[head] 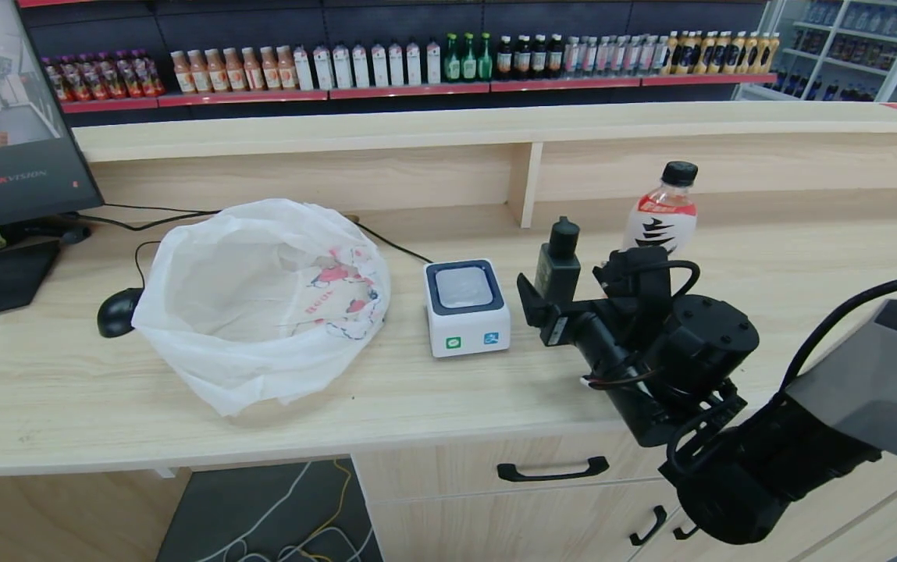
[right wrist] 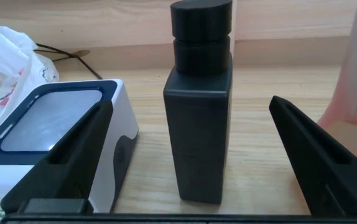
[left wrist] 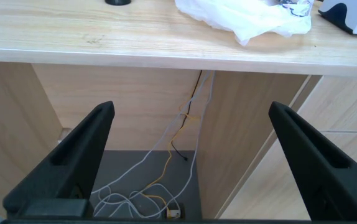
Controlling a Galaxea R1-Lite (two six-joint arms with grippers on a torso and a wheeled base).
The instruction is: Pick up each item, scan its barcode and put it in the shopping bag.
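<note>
Right fingers [right wrist: 73,162] spread wide, black bottle [right wrist: 198,124] upright between them, untouched.

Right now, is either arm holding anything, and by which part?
Nothing is held. Right gripper: jaws open facing the black bottle, not touching. Left gripper: open, empty.

The monitor [head: 23,183] carries small red lettering; the scanner [head: 466,311] shows one green and one blue icon; the bottle [head: 661,222] bears large dark characters.
</note>
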